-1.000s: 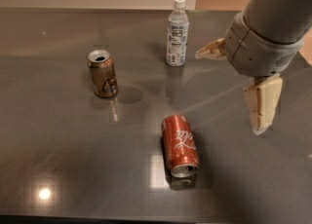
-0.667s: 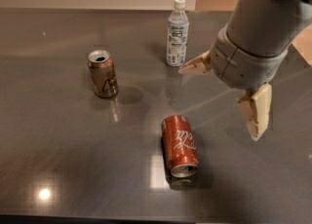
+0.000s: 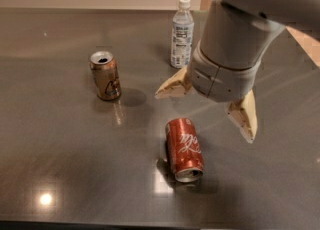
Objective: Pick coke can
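The coke can [image 3: 183,148] is red with white script and lies on its side on the dark grey table [image 3: 60,164], its silver end toward the near edge. My gripper [image 3: 207,116] hangs just above and behind the can, slightly to its right. Its two tan fingers are spread wide apart: one fingertip [image 3: 161,94] points left, the other [image 3: 248,135] points down at the right of the can. The gripper is open and holds nothing.
A brownish-gold can [image 3: 105,75] stands upright at the left middle of the table. A clear plastic bottle with a white cap [image 3: 182,33] stands at the back, just left of my arm. The table's near edge runs along the bottom.
My gripper has moved left and nearer, from the right side of the table to just above the coke can. The cans and the bottle have not moved.
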